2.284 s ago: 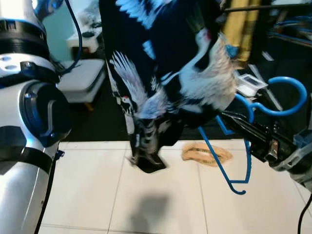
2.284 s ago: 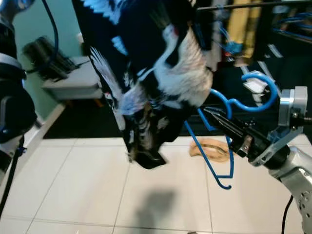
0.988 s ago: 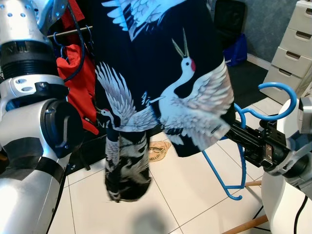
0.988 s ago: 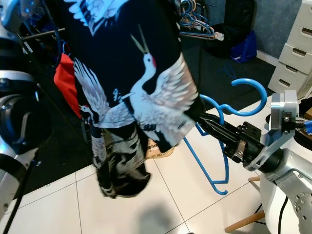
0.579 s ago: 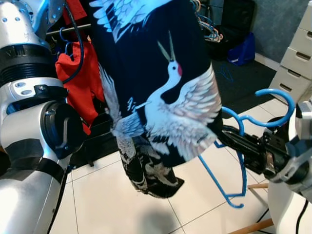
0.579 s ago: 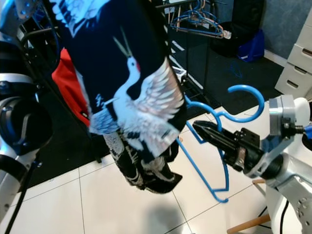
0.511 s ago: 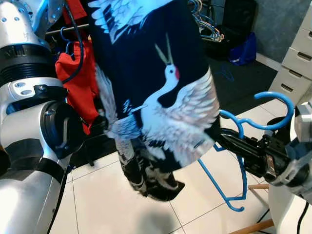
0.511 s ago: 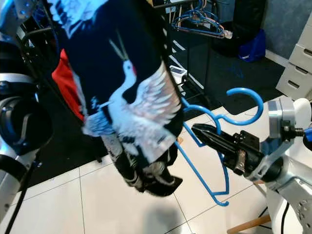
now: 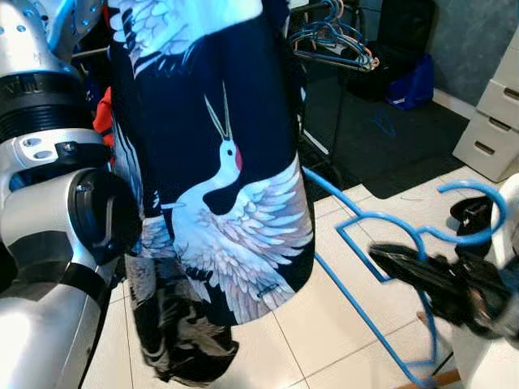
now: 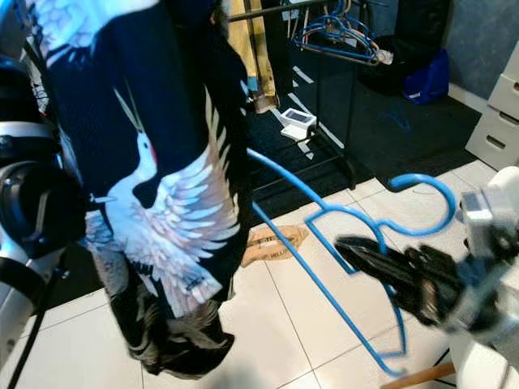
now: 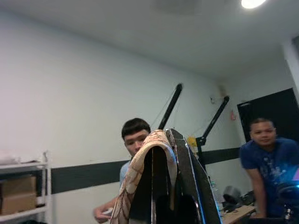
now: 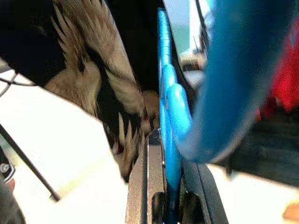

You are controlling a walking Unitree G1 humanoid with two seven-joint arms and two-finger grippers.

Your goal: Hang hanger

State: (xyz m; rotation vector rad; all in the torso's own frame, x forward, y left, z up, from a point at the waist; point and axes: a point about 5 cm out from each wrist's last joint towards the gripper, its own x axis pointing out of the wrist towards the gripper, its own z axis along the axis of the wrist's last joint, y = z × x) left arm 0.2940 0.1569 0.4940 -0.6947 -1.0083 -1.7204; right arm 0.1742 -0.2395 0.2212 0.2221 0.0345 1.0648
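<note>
A dark navy garment (image 9: 219,186) printed with white cranes hangs in front of me, held from above. In the left wrist view my left gripper (image 11: 161,140) points upward, shut on a fold of the garment's fabric (image 11: 138,177). My right gripper (image 9: 388,258) is low on the right, shut on the neck of a blue plastic hanger (image 9: 357,235). The hanger's hook (image 10: 434,190) curls up to the right, and one of its arms slants up to the garment's edge. In the right wrist view the blue hanger (image 12: 169,107) sits clamped between the black fingers (image 12: 149,182).
A clothes rack with several bunched hangers (image 10: 336,36) stands behind. White drawers (image 9: 491,121) and a blue bag (image 9: 409,81) are at the right. A tan object (image 10: 272,241) lies on the tiled floor. Two people (image 11: 264,163) stand beyond the left gripper.
The camera has shifted. The garment has swung left, off the right gripper's tip, uncovering the hanger's long arm. The right gripper with the hanger sits lower in view.
</note>
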